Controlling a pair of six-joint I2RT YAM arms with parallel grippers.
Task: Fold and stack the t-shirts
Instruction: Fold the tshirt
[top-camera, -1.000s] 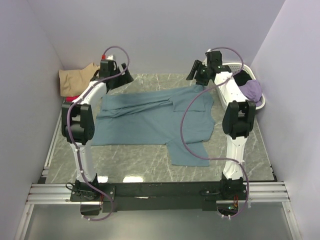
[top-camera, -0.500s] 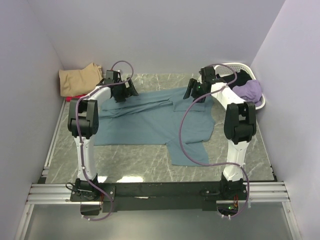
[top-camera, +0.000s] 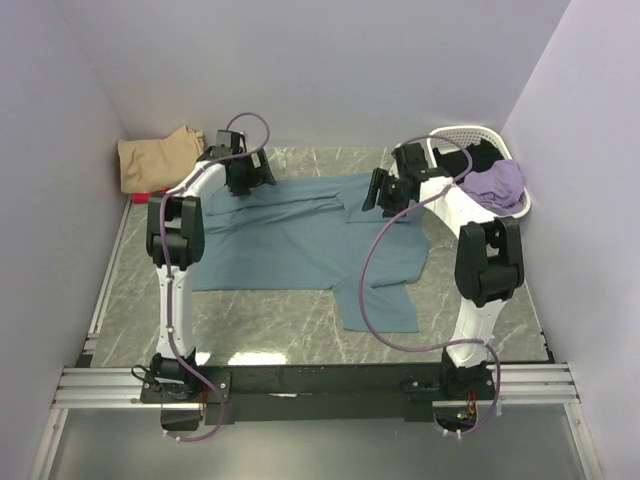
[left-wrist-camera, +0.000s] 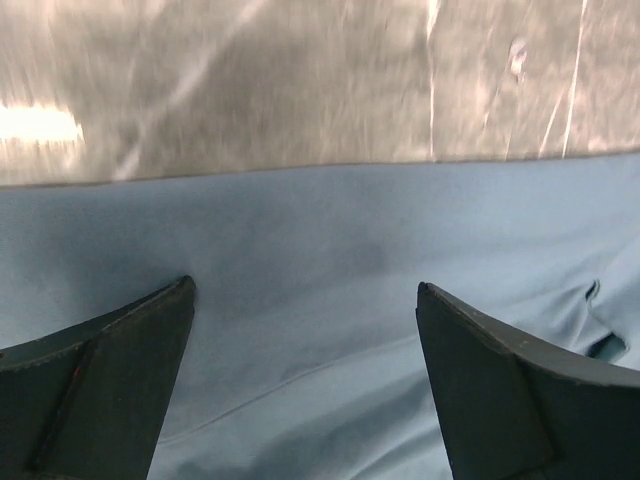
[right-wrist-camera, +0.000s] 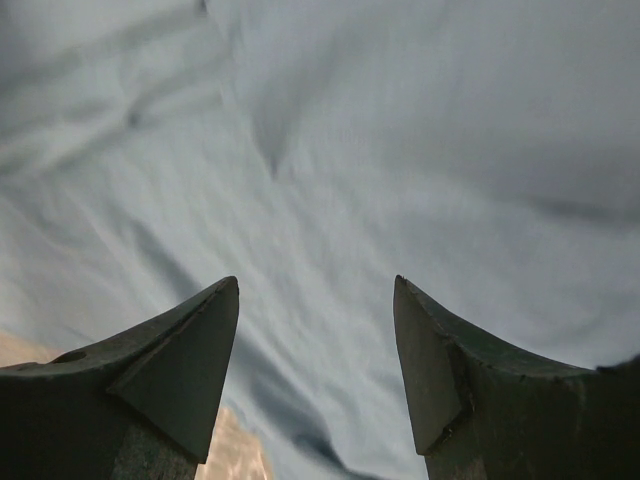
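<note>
A large teal-blue t-shirt (top-camera: 300, 235) lies partly folded across the marble table, one sleeve reaching toward the near edge. My left gripper (top-camera: 252, 173) hangs open just above its far-left edge. In the left wrist view the open gripper (left-wrist-camera: 305, 290) has teal cloth (left-wrist-camera: 320, 300) beneath it. My right gripper (top-camera: 376, 190) stands open over the shirt's far-right part; its wrist view shows the gripper (right-wrist-camera: 315, 285) wide above wrinkled cloth (right-wrist-camera: 330, 150). Nothing is held. A folded tan t-shirt (top-camera: 155, 155) lies on a red one (top-camera: 145, 193) at the far left.
A white lattice basket (top-camera: 452, 134) stands at the far right corner with a lilac shirt (top-camera: 500, 182) and a black one (top-camera: 485, 155) in it. Purple walls close in the left, back and right. Bare marble (left-wrist-camera: 300, 80) shows beyond the shirt's far edge.
Both arms have come down from near the back wall and inward over the teal shirt's far edge. Both grippers have stayed open. The shirt has not moved.
</note>
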